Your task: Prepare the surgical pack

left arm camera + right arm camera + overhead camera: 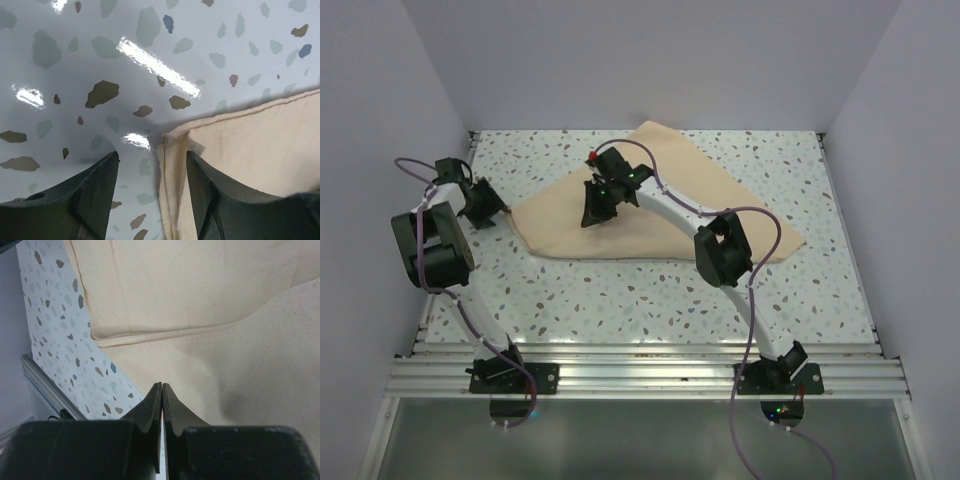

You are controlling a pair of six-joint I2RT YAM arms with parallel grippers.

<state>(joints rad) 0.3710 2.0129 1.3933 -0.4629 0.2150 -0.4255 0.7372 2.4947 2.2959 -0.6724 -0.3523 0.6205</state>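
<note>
The surgical pack shows only as a big beige cloth (650, 235), folded and lying flat across the speckled table. My left gripper (492, 212) is low at the cloth's left corner. In the left wrist view this gripper (152, 156) is open, and the hemmed, doubled corner of the cloth (250, 140) lies between its fingers, nearer the right one. My right gripper (592, 215) hangs over the left part of the cloth. In the right wrist view its jaws (162, 385) are shut with nothing visible between them, above the cloth (200, 315) and near a folded-over layer's edge (150, 335).
White walls (380, 100) close in the table on the left, back and right. An aluminium rail (640, 375) runs along the near edge, carrying both arm bases. Bare speckled tabletop (620, 295) lies in front of the cloth.
</note>
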